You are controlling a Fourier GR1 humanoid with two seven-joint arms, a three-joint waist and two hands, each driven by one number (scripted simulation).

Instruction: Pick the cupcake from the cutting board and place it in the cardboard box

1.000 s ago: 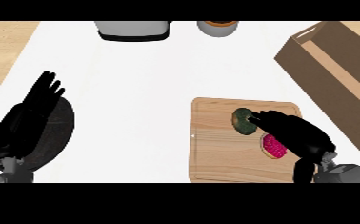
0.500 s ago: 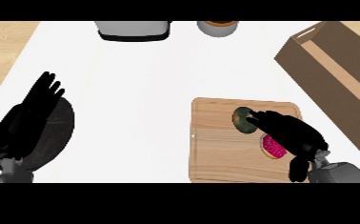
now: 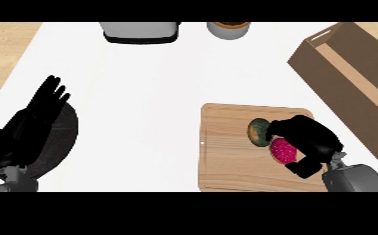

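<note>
On the cutting board (image 3: 229, 164), toward its right side: the pink-topped cupcake (image 3: 282, 150), with the fingers and thumb of the right robot hand (image 3: 311, 137) curled round it. Just beside it, a round greenish-brown item (image 3: 256, 131). Well apart at upper right, the cardboard box (image 3: 336, 61). At the left edge of the worktop (image 3: 148, 89), the left robot hand (image 3: 33, 129), open, fingers straight.

White counter (image 3: 148, 89), wood strip at its far-left edge. 5 things sit directly on it: wooden cutting board (image 3: 229, 149) under the right hand (image 3: 310, 136); cardboard box (image 3: 339, 64) beyond that hand, near the board's far corner; dark round object (image 3: 68, 134) under the left hand (image 3: 37, 119); grey appliance (image 3: 140, 30) and round container (image 3: 230, 30) side by side at the back edge, well beyond both hands.
</note>
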